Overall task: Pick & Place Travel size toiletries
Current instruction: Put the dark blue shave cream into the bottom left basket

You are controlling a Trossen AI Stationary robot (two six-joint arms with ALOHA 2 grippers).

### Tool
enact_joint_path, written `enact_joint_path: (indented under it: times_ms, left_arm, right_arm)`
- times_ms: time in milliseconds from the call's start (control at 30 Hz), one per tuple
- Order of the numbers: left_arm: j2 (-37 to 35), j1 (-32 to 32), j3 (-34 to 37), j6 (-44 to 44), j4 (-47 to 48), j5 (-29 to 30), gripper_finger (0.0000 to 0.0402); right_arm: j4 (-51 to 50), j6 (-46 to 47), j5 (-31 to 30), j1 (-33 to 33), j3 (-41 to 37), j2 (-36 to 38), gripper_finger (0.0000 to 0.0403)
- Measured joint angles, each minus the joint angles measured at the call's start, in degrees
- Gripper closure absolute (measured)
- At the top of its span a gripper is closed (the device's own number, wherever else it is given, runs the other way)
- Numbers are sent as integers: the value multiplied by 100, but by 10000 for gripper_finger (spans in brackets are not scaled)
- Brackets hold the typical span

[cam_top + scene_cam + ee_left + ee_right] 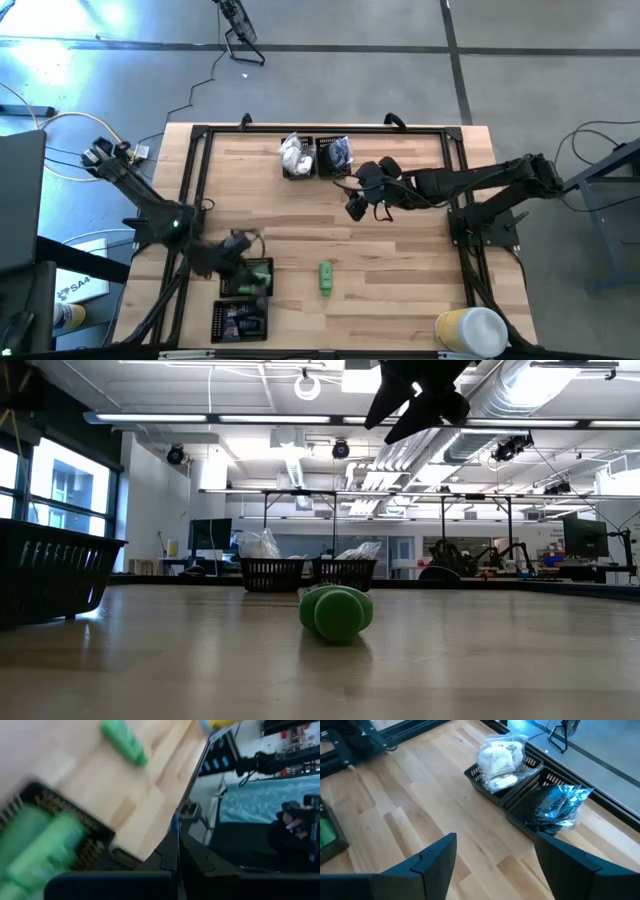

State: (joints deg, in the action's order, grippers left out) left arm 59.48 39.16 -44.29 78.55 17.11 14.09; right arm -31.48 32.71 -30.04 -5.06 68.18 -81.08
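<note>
One bright green tube (326, 277) (336, 612) (124, 741) lies on its side on the wooden table, touched by nothing. My left gripper (238, 248) (176, 840) is shut and hovers over the near-left black mesh tray (262, 268) that holds more green tubes (45, 845). A thin blue sliver shows where its fingertips meet; what it is, I cannot tell. My right gripper (355, 207) (495, 840) (388, 428) hangs open in the air, on the near side of the two far trays. One far tray holds white packets (497, 762), the other dark pieces in clear bags (560, 802).
A second near-left tray (240, 320) with dark navy tubes stands by the table's near edge. A yellow and white cup (470, 330) stands at the near right corner. A black frame (200, 135) runs along the table's edges. Bare wood lies in the middle.
</note>
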Motion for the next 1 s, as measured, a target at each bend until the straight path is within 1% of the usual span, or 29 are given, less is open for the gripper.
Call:
enact_joint_path:
  times_ms: [67,200,300,367,533,633,767,1000]
  left_arm:
    - [205,251,0,426,-21,-22,401]
    - [599,640,0,1170,-19,-324,401]
    - [851,796,-1,1519,-8,-344,401]
    - [1018,813,-100,1634,233,-464,401]
    - [1474,760,-975,1571,1674,-1016,401]
    - [1690,735,-1414,1321,2377,-1082,401]
    - [1778,730,-1587,899,2237,-1073,401]
    - [2066,732,-1580,799,2133,-1080,401]
  right_arm:
    - [0,0,-2,57,0,0,144]
    - [-2,-5,-2,152,0,0,144]
    - [1,-93,-2,228,0,0,144]
    - [0,-125,-2,278,0,0,144]
    - [3,-118,-2,400,0,0,144]
    - [38,-116,0,476,0,0,144]
    - [47,-108,-1,589,0,0,144]
    - [89,-107,-2,641,0,0,144]
